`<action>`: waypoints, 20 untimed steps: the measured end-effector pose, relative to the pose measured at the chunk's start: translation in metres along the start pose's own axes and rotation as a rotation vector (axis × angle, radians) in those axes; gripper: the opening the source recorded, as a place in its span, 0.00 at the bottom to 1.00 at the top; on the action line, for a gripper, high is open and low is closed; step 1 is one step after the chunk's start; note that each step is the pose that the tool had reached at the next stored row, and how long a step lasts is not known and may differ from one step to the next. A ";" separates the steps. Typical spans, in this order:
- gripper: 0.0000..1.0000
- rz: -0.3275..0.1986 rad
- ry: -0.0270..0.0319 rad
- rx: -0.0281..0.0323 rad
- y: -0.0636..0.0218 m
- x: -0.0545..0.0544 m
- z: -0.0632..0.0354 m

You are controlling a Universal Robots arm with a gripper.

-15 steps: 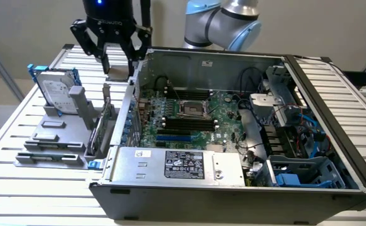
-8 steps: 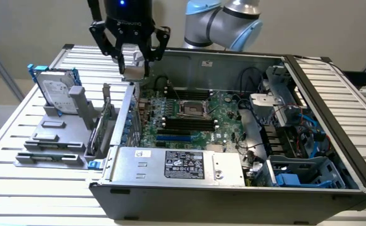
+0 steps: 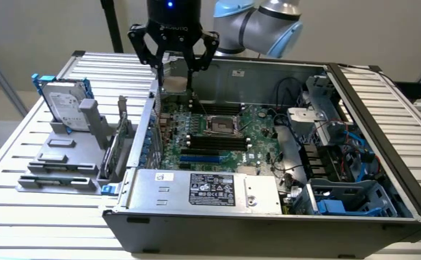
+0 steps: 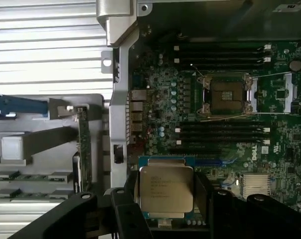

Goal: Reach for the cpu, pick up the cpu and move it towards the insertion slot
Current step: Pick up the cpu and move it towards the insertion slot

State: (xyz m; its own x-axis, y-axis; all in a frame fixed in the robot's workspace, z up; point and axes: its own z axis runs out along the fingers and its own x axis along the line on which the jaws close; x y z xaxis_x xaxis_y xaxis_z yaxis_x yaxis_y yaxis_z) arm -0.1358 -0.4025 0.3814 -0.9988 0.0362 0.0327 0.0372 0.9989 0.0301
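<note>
My gripper [image 3: 175, 76] hangs over the back left corner of the open computer case, shut on the cpu [image 3: 175, 84]; its top looks pale tan to the exterior camera. In the wrist view the cpu [image 4: 165, 191] shows its silver-grey printed top, clamped between the black fingers [image 4: 204, 195] of the gripper [image 4: 165, 199]. The insertion slot [image 3: 221, 125] is a square socket with a shiny metal frame and dark centre on the green board, lower and toward the exterior view's right of the cpu. The wrist view shows the insertion slot [image 4: 226, 95] with its frame open, apart from the chip.
Black memory slots [image 3: 214, 142] lie beside the socket. The case wall [image 3: 152, 108] stands just beside the gripper. A silver hard drive with blue rails [image 3: 65, 105] stands upright on a grey fixture [image 3: 58, 162] at the exterior view's left. A power supply [image 3: 203, 189] and cables [image 3: 326, 146] crowd the case.
</note>
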 end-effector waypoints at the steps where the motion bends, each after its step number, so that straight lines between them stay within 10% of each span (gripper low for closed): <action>1: 0.55 0.000 0.0000 0.0000 0.0009 -0.004 0.0004; 20: 0.55 0.000 0.0000 -0.0001 0.0488 -0.075 0.0158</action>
State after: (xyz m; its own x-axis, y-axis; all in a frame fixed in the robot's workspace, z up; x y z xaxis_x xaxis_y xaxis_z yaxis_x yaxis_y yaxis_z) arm -0.0600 -0.3559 0.3646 -0.9988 0.0362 0.0327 0.0372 0.9989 0.0301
